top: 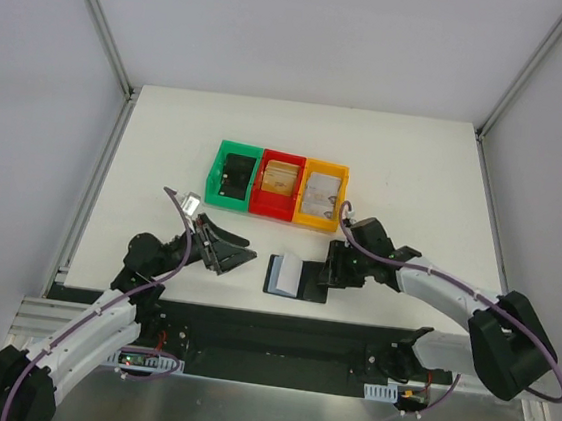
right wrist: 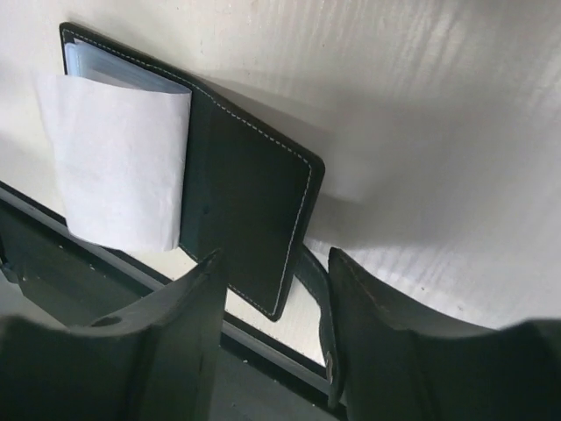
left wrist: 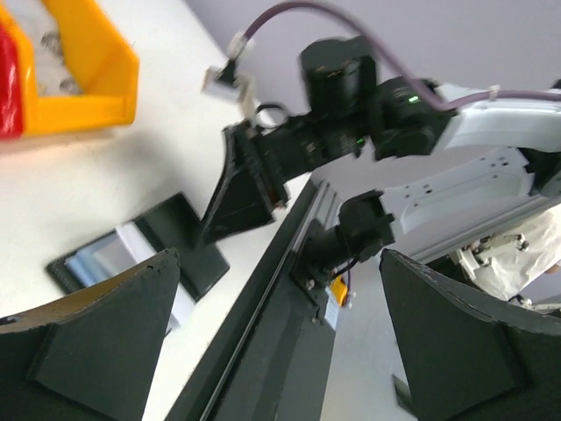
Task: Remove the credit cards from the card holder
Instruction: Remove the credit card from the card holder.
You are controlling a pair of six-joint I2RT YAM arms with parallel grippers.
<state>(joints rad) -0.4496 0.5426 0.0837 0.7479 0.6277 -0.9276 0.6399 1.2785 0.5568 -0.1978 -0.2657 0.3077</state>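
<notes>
So, the card holder point(top: 289, 277) lay open near the front edge of the table point(top: 166, 158), a white sleeve page lying over its left panel. My right gripper point(right wrist: 276, 259) sat half-open over its tab corner, probably to pin it, while my left gripper point(left wrist: 276, 263) hung wide, empty, alongside.

Bright even light, blurred wrist foregrounds
</notes>
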